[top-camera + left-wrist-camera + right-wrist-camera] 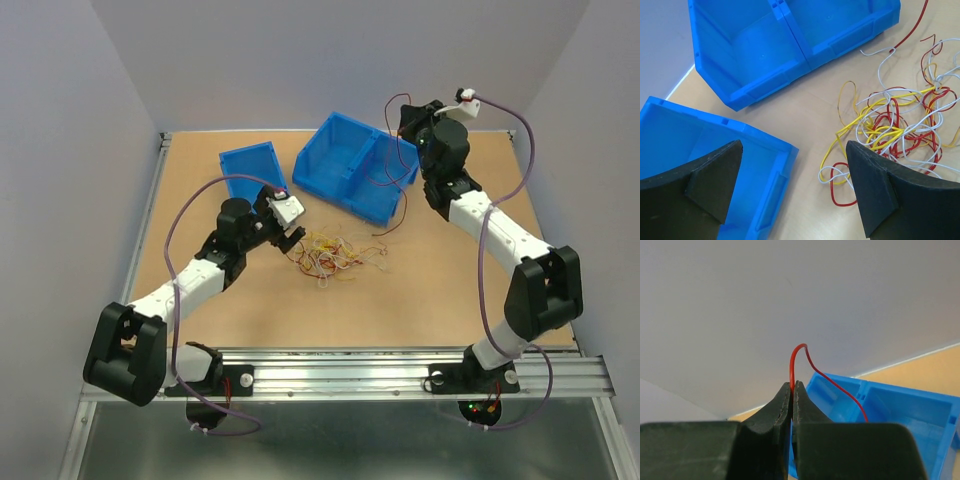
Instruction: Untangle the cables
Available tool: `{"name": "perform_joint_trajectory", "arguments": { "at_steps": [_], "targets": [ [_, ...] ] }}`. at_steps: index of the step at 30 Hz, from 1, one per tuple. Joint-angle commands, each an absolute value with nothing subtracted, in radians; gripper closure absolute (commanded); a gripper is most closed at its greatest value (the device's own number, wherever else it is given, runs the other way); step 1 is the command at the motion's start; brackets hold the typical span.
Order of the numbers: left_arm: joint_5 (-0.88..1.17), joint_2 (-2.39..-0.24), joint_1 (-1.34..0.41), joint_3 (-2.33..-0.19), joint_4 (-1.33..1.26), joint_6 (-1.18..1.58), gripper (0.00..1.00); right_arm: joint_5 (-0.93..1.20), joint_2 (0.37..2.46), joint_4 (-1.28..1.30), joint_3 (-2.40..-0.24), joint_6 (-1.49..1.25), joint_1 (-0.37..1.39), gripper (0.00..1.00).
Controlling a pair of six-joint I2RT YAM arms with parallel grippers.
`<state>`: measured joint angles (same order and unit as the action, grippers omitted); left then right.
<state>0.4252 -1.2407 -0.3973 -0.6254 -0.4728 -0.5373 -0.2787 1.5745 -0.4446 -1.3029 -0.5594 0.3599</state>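
A tangle of thin yellow, red and white cables point(335, 255) lies on the table in front of the bins; in the left wrist view the tangle point(900, 125) is at the right. My left gripper point(290, 240) is open and empty, raised by the tangle's left edge. Its jaws point(795, 145) stand wide apart, the right finger point(875, 190) over the tangle's near-left loops. My right gripper point(402, 112) is raised above the large bin's far right. It is shut point(792, 385) on one red cable point(799, 352), which hangs across the bin towards the table point(400, 218).
A small blue bin point(250, 170) lies just behind my left gripper and fills the left of the left wrist view point(690, 140). A large two-compartment blue bin point(355, 165) stands behind the tangle, also in the right wrist view point(900, 410). Walls enclose the table.
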Motion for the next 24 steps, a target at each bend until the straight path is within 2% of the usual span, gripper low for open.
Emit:
{"name": "perform_joint_trajectory", "arguments": {
  "at_steps": [1,11,13,15,20,21,24],
  "targets": [
    [0.460,-1.189,-0.394,-0.730,-0.413,-0.551,0.03,-0.388,1.614,-0.449,-1.319,-0.617,0.356,0.99],
    [0.353,-1.083,-0.394,-0.897,-0.402,-0.598,0.01,-0.477,1.828,-0.313,-1.404,-0.664,0.356,0.99],
    [0.362,-1.106,-0.394,-0.925,-0.408,-0.601,0.01,-0.520,1.873,-0.310,-1.393,-0.684,0.356,0.89],
    [0.356,-1.146,-0.394,-0.946,-0.434,-0.594,0.01,-0.543,1.913,-0.308,-1.393,-0.687,0.356,0.72],
    [0.296,-1.224,-0.394,-0.870,-0.626,-0.505,0.01,-0.710,1.979,-0.307,-1.456,-0.523,0.405,0.67],
    [0.284,-1.226,-0.394,-0.842,-0.658,-0.494,0.01,-0.724,1.980,-0.307,-1.468,-0.503,0.411,0.54],
    [0.235,-1.213,-0.394,-0.727,-0.808,-0.489,0.01,-0.750,1.985,-0.301,-1.523,-0.431,0.428,0.37]
  ]
}}
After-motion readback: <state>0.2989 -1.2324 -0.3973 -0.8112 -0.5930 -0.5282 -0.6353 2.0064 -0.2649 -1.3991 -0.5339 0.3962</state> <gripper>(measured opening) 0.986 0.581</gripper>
